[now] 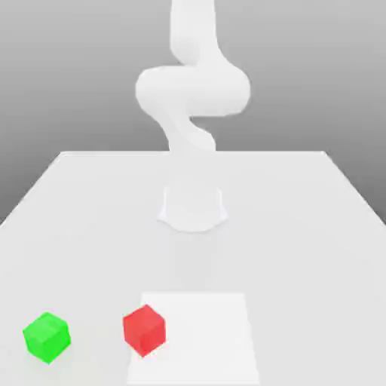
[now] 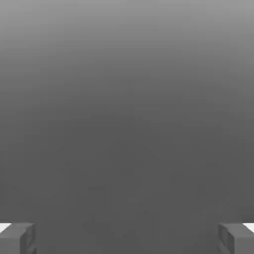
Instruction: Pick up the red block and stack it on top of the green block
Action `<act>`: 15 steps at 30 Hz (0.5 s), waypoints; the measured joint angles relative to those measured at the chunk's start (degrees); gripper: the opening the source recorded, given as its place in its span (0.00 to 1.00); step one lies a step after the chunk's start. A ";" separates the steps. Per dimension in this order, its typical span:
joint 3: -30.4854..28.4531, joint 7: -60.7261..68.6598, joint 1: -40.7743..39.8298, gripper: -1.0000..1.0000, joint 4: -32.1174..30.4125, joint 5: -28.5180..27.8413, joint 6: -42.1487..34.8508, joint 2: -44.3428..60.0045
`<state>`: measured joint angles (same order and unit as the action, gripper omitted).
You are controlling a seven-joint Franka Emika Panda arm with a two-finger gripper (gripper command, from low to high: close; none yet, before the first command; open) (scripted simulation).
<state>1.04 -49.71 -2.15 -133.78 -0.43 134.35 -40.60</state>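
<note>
Red block (image 1: 144,330) w/ plain faces, apart from green block (image 1: 47,338).

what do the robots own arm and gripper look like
The arm is plain white, with smooth, rounded, tube-like segments and a flared base. In the hand view the gripper has two dark grey, blocky fingers with angular edges.

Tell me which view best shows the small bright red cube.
The exterior view: the small bright red cube appears there whole, three faces visible. The hand view shows none of it, just grey background beyond the open gripper.
</note>
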 joint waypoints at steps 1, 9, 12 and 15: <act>0.44 -1.69 -0.92 0.50 -0.87 -0.21 1.12 2.26; 2.64 -14.40 -6.84 0.50 -7.29 -2.01 9.37 19.10; 2.90 -19.11 -8.55 0.50 -9.67 -2.64 12.41 25.35; 2.74 -23.58 -9.83 0.50 -12.07 -2.97 15.51 31.58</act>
<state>3.78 -73.29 -11.98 -145.85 -3.39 149.86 -9.02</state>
